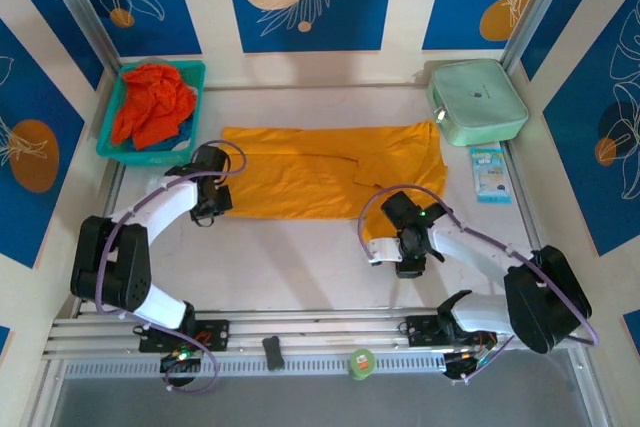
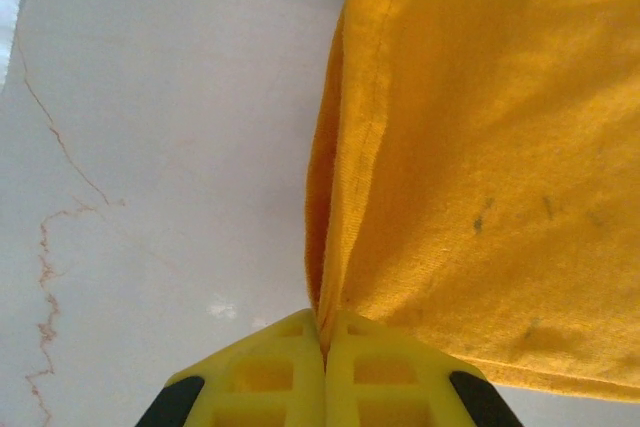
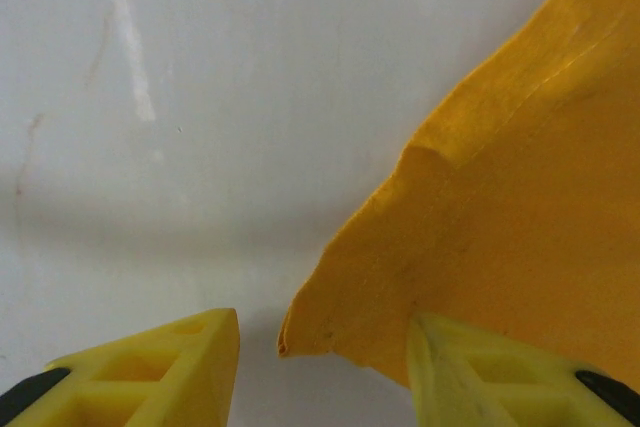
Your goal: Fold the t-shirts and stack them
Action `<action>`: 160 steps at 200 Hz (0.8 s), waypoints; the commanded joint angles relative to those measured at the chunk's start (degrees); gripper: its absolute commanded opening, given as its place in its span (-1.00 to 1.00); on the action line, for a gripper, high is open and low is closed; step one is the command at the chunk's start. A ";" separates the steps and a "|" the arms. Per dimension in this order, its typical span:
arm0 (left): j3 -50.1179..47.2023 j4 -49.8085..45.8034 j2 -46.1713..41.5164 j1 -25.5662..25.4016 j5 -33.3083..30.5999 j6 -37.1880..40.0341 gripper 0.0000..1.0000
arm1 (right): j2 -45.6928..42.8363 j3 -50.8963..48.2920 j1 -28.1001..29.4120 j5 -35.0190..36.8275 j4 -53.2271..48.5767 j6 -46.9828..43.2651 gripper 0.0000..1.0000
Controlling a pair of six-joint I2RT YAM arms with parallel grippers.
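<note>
Fig. 1. My left gripper (image 2: pixel 323 339), jaws closed tight, pinches the near left edge of the yellow-orange t-shirt (image 1: pixel 300 172), which lies spread across the far middle of the table (image 1: pixel 300 277). My right gripper (image 3: pixel 325 339) stands about half open, straddling the shirt's near right corner and holding nothing. Likely hazard: if my right jaws close off the thin corner, it may slip free, and a lift from the left alone would drag and bunch the cloth.

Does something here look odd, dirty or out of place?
The yellow shirt carries a few small dark spots, like stains, near the edge pinched by the left gripper. The red shirt lies crumpled in the basket.
</note>
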 commanded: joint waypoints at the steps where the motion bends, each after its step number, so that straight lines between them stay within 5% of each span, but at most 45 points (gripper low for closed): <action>1: -0.37 0.40 -2.12 -0.26 -0.66 -0.93 -1.00 | 2.43 0.42 -0.35 1.55 -0.46 -1.43 -0.05; 35: -0.54 0.77 -2.70 -0.26 -0.90 -1.07 -1.00 | 6.01 0.66 -0.85 2.98 1.97 -0.70 -0.15; 91: -0.96 0.77 -2.48 -0.27 -1.01 -0.73 -1.00 | 9.93 3.66 -0.97 5.32 4.35 0.26 -1.00; 160: -4.77 -0.78 -6.47 -0.24 0.46 -2.60 -1.00 | -3.08 0.03 1.87 5.79 -5.16 -0.74 -1.00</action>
